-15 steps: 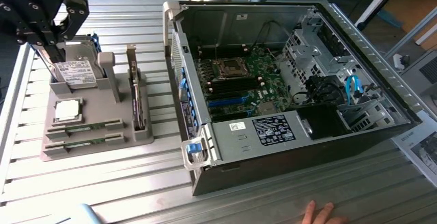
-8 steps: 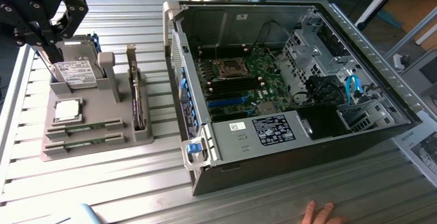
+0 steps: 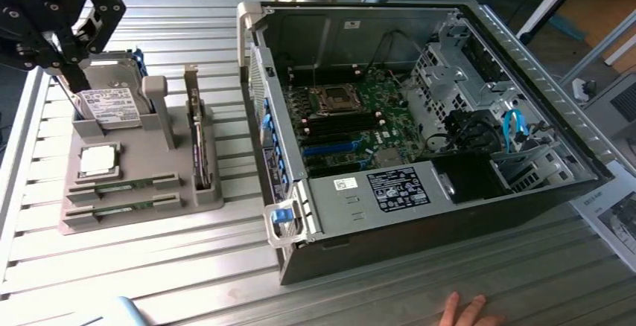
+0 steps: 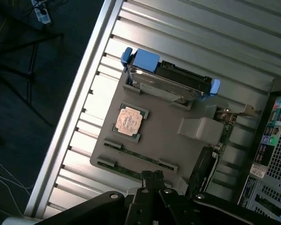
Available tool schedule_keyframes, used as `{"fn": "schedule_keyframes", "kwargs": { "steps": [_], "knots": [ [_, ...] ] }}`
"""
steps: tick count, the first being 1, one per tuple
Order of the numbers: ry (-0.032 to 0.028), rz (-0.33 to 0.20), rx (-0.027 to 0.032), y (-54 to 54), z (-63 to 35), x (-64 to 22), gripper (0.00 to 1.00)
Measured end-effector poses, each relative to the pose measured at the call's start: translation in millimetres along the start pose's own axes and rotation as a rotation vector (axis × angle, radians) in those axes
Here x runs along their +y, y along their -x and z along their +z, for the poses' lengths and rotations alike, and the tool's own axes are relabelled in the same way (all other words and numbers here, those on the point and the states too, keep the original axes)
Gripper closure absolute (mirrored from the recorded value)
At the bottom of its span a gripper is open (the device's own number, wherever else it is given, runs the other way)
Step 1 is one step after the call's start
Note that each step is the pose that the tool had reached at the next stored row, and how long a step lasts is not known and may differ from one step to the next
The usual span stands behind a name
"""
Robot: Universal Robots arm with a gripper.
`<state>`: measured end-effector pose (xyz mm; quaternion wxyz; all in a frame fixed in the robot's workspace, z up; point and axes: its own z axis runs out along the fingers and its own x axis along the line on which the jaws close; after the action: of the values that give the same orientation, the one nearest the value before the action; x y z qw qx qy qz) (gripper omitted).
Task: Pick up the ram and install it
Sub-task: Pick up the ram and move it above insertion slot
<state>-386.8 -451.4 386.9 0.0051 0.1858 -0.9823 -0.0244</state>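
Hanging at the upper left of the exterior view, the jaws are pressing together on nothing, above the hard drive (image 3: 112,106) end of the grey holder (image 3: 184,196), which is sitting close to the worktop (image 3: 149,266) edge on the exterior view's left. The ram (image 3: 125,185) is lying flat in a slot at the holder's lower-left end, a second stick (image 3: 121,208) just beside it, with a bare ribbed strip running between holder and open computer case (image 3: 338,214). White labelling on the hard drive and a black label (image 3: 398,188) on the case are carrying print too small to read.
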Motion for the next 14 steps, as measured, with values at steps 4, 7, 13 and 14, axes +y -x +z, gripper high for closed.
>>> {"fn": "schedule_keyframes", "kwargs": {
  "steps": [4,7,13,14],
  "knots": [
    [0.0026,-0.070,0.0104,0.0,0.0,0.0,0.89],
    [0.0044,-0.107,0.0167,0.0,0.0,0.0,0.89],
    [0.0090,-0.185,0.0320,0.0,0.0,0.0,0.89],
    [0.0099,-0.200,0.0349,0.0,0.0,0.0,0.89]
  ]
}}
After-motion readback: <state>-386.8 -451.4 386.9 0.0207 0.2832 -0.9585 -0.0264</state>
